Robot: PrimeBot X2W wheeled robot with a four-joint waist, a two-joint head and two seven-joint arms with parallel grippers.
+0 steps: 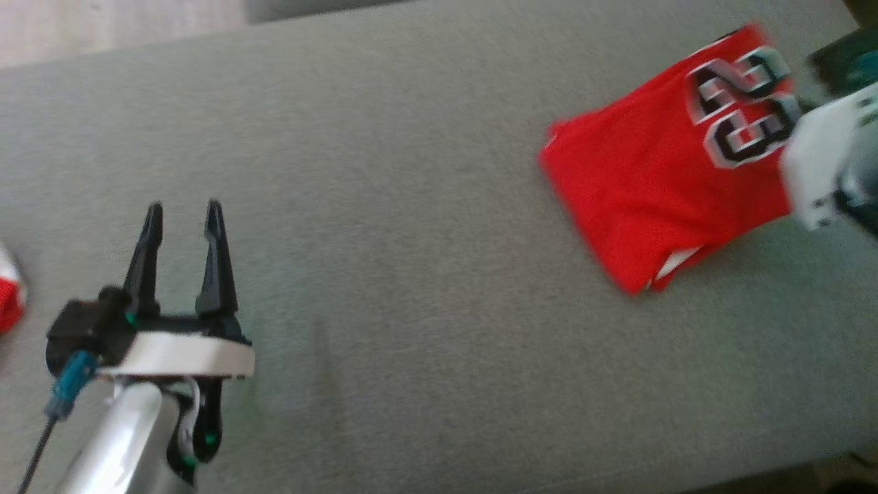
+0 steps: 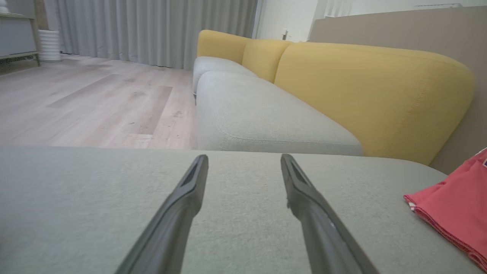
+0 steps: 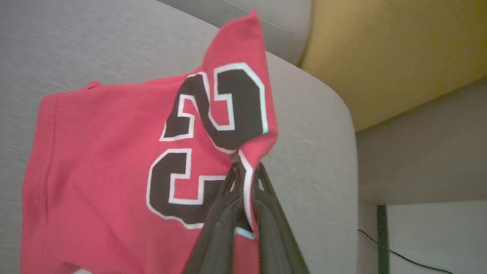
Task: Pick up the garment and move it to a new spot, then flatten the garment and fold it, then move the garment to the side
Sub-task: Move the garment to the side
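Observation:
A folded red jersey [image 1: 658, 178] with a black and white number lies on the grey cushion [image 1: 411, 206] at the right. In the right wrist view my right gripper [image 3: 246, 167] is shut on the edge of the jersey [image 3: 114, 160] beside the number, lifting that corner a little. The right arm's white wrist [image 1: 820, 165] shows blurred at the head view's right edge. My left gripper [image 1: 184, 209] stands open over bare cushion at the lower left, far from the jersey. The left wrist view catches the jersey's hem [image 2: 452, 209] at its right edge.
A second red and white cloth [image 1: 10, 291] peeks in at the far left edge. A sofa with a yellow backrest [image 2: 365, 95] and grey seats [image 2: 258, 114] stands beyond the cushion. Wooden floor [image 2: 87, 99] lies to the left of it. A black cable [image 3: 403, 257] runs on the floor.

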